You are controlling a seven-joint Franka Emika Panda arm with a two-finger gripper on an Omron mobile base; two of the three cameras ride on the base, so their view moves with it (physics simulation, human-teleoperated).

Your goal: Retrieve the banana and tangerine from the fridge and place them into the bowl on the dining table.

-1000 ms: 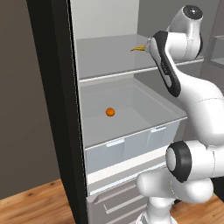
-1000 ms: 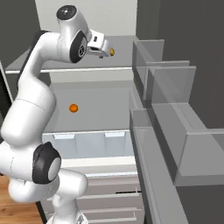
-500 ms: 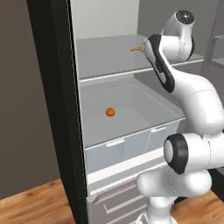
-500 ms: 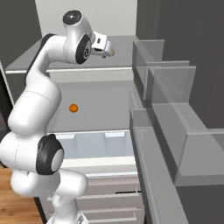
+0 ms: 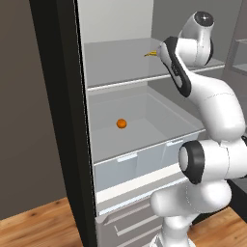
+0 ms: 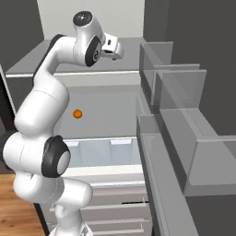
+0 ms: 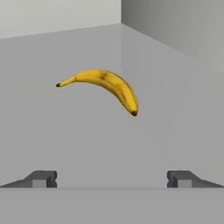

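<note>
Over the last second the arm has swung its wrist further in over the upper shelf (image 5: 120, 67) of the fridge (image 5: 62, 120), while the fruit lies just as it did. Now the gripper (image 7: 112, 178) points straight along that shelf with its jaws spread as wide as they go and nothing between them; its two dark fingertips (image 7: 41, 178) stand well apart, framing the banana (image 7: 103, 87) ahead of them, short of touching it. That wide spread looks deliberate: the banana lies flat on the shelf, curved side up in the hand view, its ends pointing left and lower right, so the jaws would have to straddle the thick middle of the curve rather than its tapering tips. In the left base view the banana's end (image 5: 151, 54) just peeks out beside the forearm. The tangerine (image 5: 121, 123) sits alone on the shelf below, near the middle, well apart from the banana and untouched. Room for the approach looks fair: bare shelf surrounds the banana, but the back wall and the side wall meet not far behind it, so a forward push could slide it into that corner. On the arm's right, the door bins (image 6: 179, 87) stand close and narrow the path for drawing back out.
</note>
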